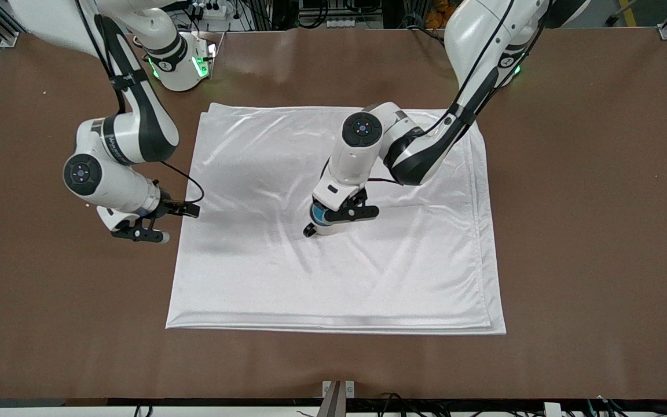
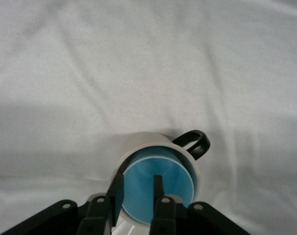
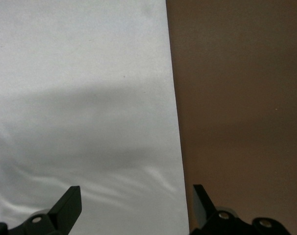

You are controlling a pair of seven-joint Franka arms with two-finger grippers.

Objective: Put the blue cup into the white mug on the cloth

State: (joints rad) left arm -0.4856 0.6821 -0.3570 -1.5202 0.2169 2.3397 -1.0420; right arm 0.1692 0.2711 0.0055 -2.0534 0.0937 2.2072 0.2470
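The white mug [image 1: 329,228] stands upright on the cloth [image 1: 287,278] near its middle, its black loop handle toward the front camera. The blue cup [image 1: 317,215] sits inside it; the left wrist view shows the cup's bright blue inside [image 2: 175,186] within the mug's rim [image 2: 148,139]. My left gripper [image 1: 326,220] is low over the mug, with one finger [image 2: 158,183] inside the cup and the other at the cup's outer wall, and a clear gap between them [image 2: 137,177]. My right gripper [image 1: 157,229] is open and empty, moving over the cloth's edge [image 3: 80,73].
The brown table [image 1: 588,231] surrounds the cloth on all sides. The cloth is wrinkled around the mug [image 2: 138,58]. The right arm's elbow and wrist hang over the table beside the cloth, at the right arm's end.
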